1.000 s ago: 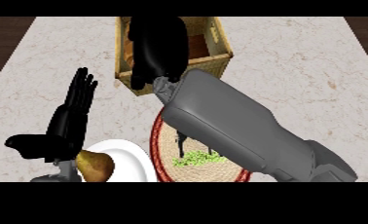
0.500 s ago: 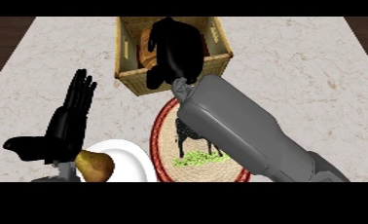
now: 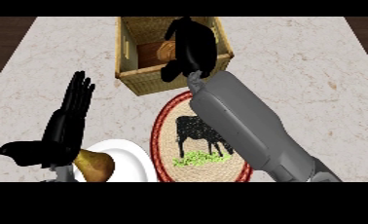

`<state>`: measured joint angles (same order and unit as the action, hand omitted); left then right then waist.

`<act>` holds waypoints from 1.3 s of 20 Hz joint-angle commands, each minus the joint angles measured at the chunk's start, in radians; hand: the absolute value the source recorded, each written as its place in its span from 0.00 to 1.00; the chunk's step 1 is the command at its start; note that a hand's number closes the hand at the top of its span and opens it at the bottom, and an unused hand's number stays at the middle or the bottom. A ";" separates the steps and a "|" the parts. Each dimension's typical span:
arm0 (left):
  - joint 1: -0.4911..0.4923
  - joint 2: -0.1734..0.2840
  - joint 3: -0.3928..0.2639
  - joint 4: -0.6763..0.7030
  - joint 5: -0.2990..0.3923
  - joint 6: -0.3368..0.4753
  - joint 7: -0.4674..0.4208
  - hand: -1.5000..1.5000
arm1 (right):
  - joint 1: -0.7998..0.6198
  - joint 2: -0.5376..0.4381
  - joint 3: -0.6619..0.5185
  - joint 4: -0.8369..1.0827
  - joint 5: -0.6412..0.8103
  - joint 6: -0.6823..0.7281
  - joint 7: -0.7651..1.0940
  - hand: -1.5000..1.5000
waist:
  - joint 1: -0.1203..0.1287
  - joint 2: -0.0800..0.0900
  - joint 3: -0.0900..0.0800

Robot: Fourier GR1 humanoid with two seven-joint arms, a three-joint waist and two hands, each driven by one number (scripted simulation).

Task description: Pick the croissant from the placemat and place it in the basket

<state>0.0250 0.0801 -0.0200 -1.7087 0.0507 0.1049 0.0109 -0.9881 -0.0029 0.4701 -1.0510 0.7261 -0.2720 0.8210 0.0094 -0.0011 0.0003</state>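
Observation:
The brown croissant (image 3: 166, 50) is inside the woven basket (image 3: 131, 57) at the back middle of the counter. It shows at the left side of my right hand (image 3: 193, 47), between the thumb and the curled fingers. That hand hangs over the basket's inside and hides much of it. Its grey forearm runs down across the round placemat (image 3: 167, 135), which has a red rim and a black cow picture. My left hand (image 3: 66, 123) rests open at the lower left, fingers up.
A white plate (image 3: 129, 162) with a brownish pear-like fruit (image 3: 96, 165) lies at the lower left, touching the placemat's left rim. Pale marble counter stretches to the right of the basket and placemat.
My right hand has moved to the right over the basket, and the croissant has shifted a little to the right inside it. The left hand has stayed still.

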 commanded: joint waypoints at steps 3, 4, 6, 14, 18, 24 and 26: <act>-0.031 -0.020 -0.011 0.016 -0.032 0.022 0.004 0.50 | 0.037 0.002 -0.032 -0.043 -0.004 -0.005 -0.058 0.00 | -0.004 0.001 0.000; 0.002 -0.006 -0.008 -0.029 -0.009 0.002 0.042 0.50 | -0.011 0.003 -0.014 -0.001 -0.024 -0.050 -0.036 0.00 | 0.004 0.001 0.000; -0.052 0.001 0.015 0.000 0.013 -0.011 0.045 0.50 | 0.038 0.003 -0.068 0.037 -0.020 -0.111 -0.166 0.00 | 0.003 0.004 0.000; -0.004 -0.038 -0.025 0.022 -0.043 0.021 -0.017 0.50 | 0.009 -0.041 -0.107 -0.109 0.070 -0.183 -0.128 0.00 | -0.009 -0.001 0.000; -0.082 -0.036 -0.012 0.019 -0.054 0.050 0.063 0.50 | 0.060 -0.062 -0.107 -0.238 0.147 -0.135 -0.034 0.00 | -0.017 -0.003 0.000; -0.026 -0.050 -0.023 0.031 -0.046 0.028 0.000 0.50 | 0.059 -0.095 -0.234 -0.318 0.174 -0.149 0.047 0.00 | -0.011 0.000 0.000; -0.020 0.006 0.040 -0.005 0.004 -0.009 0.021 0.50 | 0.138 -0.158 -0.255 -0.514 0.125 -0.079 0.066 0.00 | -0.022 -0.005 0.000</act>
<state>0.0126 0.0589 -0.0156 -1.7072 0.0275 0.1168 0.0266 -0.9071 -0.1181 0.2639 -1.4144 0.8645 -0.3822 0.8482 -0.0069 -0.0045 0.0000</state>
